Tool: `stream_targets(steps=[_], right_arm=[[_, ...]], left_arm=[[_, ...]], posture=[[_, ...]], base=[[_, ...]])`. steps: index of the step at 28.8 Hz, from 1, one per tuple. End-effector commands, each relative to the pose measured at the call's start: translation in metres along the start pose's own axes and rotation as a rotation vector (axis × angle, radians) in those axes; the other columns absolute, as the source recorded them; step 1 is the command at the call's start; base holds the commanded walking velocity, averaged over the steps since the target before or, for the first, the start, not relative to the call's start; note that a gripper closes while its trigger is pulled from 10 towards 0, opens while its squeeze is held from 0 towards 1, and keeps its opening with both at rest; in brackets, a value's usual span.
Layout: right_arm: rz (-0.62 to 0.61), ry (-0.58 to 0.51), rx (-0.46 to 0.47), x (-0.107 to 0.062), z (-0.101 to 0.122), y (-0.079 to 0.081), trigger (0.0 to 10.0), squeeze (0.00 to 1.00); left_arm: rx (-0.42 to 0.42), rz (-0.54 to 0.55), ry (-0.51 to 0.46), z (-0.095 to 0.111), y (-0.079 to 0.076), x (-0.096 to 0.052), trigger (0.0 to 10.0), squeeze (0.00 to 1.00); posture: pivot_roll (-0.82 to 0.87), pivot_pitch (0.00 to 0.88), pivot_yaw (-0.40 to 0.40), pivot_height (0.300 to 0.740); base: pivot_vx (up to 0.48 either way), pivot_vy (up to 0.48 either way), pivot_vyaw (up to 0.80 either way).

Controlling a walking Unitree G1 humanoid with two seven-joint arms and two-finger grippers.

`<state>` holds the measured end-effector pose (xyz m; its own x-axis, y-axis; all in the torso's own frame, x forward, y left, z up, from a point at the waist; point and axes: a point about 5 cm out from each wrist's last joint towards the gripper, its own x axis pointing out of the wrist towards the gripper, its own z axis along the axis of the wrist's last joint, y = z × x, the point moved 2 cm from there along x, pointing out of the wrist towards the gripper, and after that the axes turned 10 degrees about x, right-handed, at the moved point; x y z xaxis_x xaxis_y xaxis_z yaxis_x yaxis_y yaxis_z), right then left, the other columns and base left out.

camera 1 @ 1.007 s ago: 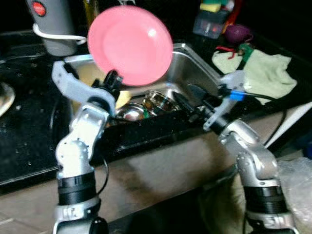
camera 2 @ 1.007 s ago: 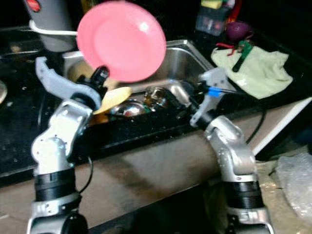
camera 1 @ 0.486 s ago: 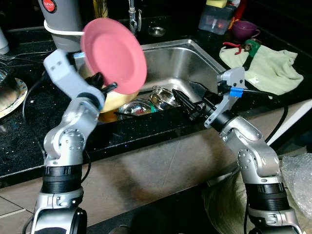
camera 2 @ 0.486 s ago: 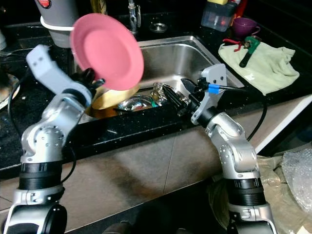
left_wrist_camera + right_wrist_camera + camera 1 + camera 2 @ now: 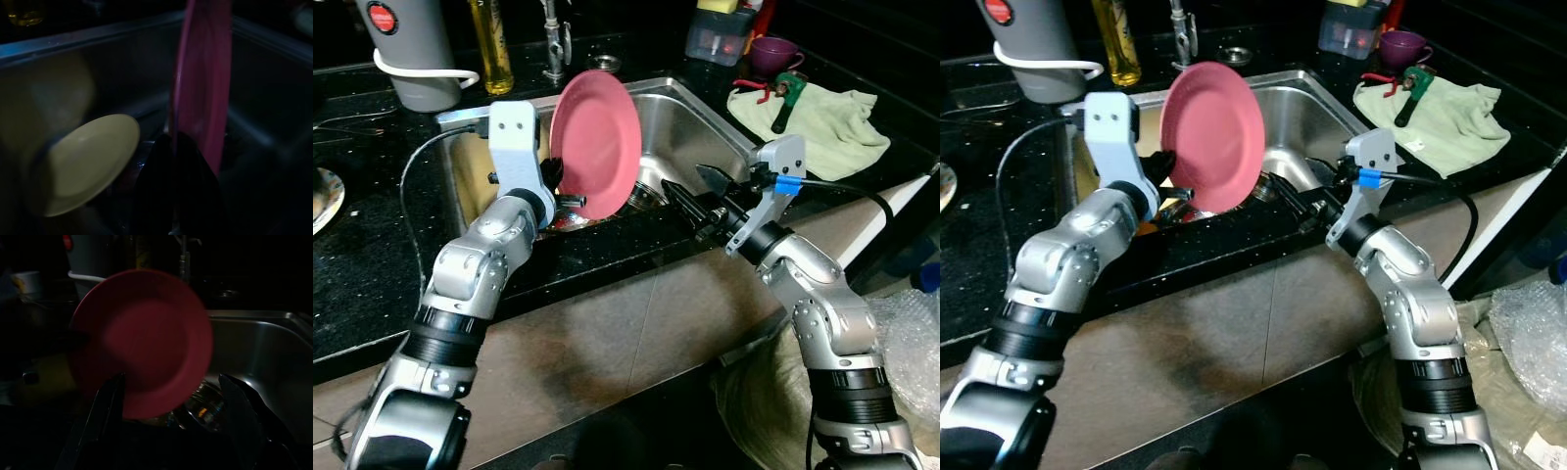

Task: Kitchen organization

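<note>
One pink plate point(image 5: 598, 143) stands on edge over the sink point(image 5: 690, 122).

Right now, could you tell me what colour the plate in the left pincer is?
The plate is pink, clearest in the right eye view, held upright over the sink.

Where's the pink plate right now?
The pink plate is held on edge by the left gripper above the steel sink, with the open right gripper close by at the sink's front rim.
</note>
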<state>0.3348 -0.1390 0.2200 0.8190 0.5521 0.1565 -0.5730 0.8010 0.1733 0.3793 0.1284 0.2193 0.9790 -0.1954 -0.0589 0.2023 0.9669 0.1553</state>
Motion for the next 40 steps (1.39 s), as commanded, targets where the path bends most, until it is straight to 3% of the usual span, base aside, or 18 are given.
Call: stream_targets(steps=[1, 5, 10, 15, 30, 31, 33, 34, 40], right_arm=[[0.022, 0.010, -0.022, -0.002, 0.000, 0.005, 10.0, 0.00], [0.083, 0.012, -0.044, -0.003, 0.003, 0.013, 10.0, 0.00], [0.143, 0.018, -0.040, -0.005, 0.003, 0.022, 10.0, 0.00], [0.293, 0.026, -0.005, -0.013, 0.002, 0.043, 10.0, 0.00], [0.312, 0.058, -0.008, -0.015, -0.001, 0.046, 10.0, 0.00], [0.312, 0.059, -0.008, -0.015, -0.001, 0.046, 10.0, 0.00], [0.312, 0.060, -0.008, -0.015, -0.001, 0.046, 10.0, 0.00], [0.311, 0.061, -0.009, -0.015, -0.001, 0.046, 10.0, 0.00], [0.309, 0.058, -0.008, -0.014, -0.001, 0.045, 10.0, 0.00]], left_arm=[[0.085, 0.010, 0.005, -0.001, 0.008, 0.003, 10.0, 0.00], [0.167, 0.034, 0.032, -0.004, 0.023, 0.007, 10.0, 0.00], [0.185, 0.042, 0.031, -0.001, 0.031, 0.008, 10.0, 0.00], [0.215, 0.049, 0.059, -0.006, 0.040, 0.009, 10.0, 0.00], [0.194, -0.023, 0.168, -0.044, 0.035, 0.007, 10.0, 0.00], [0.192, -0.027, 0.176, -0.047, 0.035, 0.007, 10.0, 0.22], [0.191, -0.030, 0.181, -0.049, 0.034, 0.007, 10.0, 0.22], [0.188, -0.035, 0.183, -0.050, 0.034, 0.007, 10.0, 1.00], [0.182, -0.033, 0.158, -0.043, 0.035, 0.006, 10.0, 1.00]], posture=[[-0.02, 0.060, -0.028, 0.740], [-0.03, 0.066, -0.027, 0.740], [-0.03, 0.075, -0.026, 0.740], [-0.03, 0.083, -0.026, 0.740], [-0.02, 0.086, -0.027, 0.740], [-0.02, 0.085, -0.027, 0.740], [-0.02, 0.085, -0.027, 0.740], [-0.02, 0.084, -0.027, 0.740], [-0.02, 0.082, -0.029, 0.740]], base=[[0.000, 0.000, 0.00], [0.000, 0.000, 0.00], [0.000, 0.000, 0.00], [0.000, 0.000, 0.00], [0.000, 0.000, 0.00], [0.000, 0.000, 0.00], [0.000, 0.000, 0.00], [0.000, 0.000, 0.00], [0.000, 0.000, 0.00]])
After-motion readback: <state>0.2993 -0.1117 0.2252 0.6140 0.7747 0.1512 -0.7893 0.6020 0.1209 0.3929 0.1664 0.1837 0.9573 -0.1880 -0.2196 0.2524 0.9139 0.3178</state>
